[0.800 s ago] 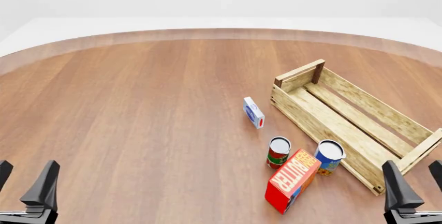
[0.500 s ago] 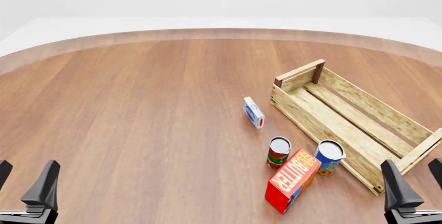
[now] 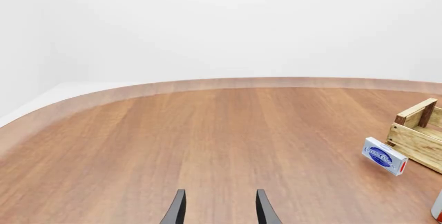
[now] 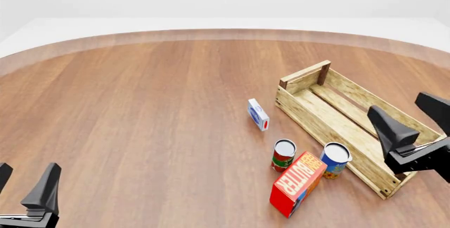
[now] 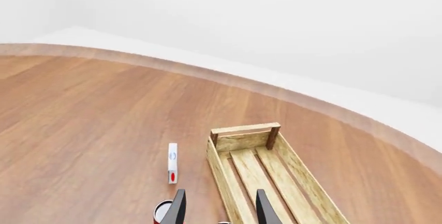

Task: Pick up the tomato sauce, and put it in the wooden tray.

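The desk (image 4: 140,133) is reddish-brown wood with long grain streaks and a paler rim; the tray (image 4: 351,120) is light slatted wood with darker brown corner posts; the sauce (image 4: 284,155) wears a red and green label under a silvery-white top; the other can (image 4: 335,159) is blue-labelled with some yellow low down, its top also pale; the butter box (image 4: 298,182) is red-orange with white lettering and a blue end; the small box (image 4: 258,114) is white with blue print and a red end; both grippers (image 4: 25,194) (image 4: 414,120) are black.
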### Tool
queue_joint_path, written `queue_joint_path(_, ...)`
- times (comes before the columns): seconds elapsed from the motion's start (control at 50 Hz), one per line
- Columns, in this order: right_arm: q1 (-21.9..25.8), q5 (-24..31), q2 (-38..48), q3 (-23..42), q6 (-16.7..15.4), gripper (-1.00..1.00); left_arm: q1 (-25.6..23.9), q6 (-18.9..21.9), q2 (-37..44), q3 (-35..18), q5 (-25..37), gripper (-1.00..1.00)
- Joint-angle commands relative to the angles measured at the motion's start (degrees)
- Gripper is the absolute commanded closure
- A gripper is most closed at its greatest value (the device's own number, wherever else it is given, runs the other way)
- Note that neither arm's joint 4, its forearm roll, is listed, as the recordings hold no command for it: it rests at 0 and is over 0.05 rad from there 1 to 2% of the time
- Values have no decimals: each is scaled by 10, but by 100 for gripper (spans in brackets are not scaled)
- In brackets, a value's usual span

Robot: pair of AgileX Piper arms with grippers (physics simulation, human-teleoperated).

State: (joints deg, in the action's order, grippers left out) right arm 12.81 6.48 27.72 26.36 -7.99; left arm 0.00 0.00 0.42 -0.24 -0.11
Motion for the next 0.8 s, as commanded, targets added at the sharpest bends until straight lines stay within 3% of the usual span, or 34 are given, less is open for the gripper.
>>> queue_joint_path(0.02,77,61,150,137,-51,-100,0,0,0,0,0,-100)
queue_joint_path(0.06,71,65,185,148,-82,-100,0,0,0,0,0,-100)
queue_joint_path(0.22,116,112,271,215,-85,-100,0,0,0,0,0,-100)
queue_joint_path(0.34,118,152,313,248,-124,-100,0,0,0,0,0,-100)
queue_joint_path(0.38,126,165,326,260,-113,-100,0,0,0,0,0,-100)
queue_joint_path(0.4,152,192,361,287,-76,-100,0,0,0,0,0,-100)
queue_joint_path(0.56,151,213,418,309,-97,-100,0,0,0,0,0,-100)
queue_joint_path(0.66,151,220,442,311,-91,-100,0,0,0,0,0,-100)
queue_joint_path(0.7,131,207,438,297,-115,-100,0,0,0,0,0,-100)
queue_joint_path(0.74,136,207,448,301,-94,-100,0,0,0,0,0,-100)
queue_joint_path(0.8,130,197,450,292,-103,-100,0,0,0,0,0,-100)
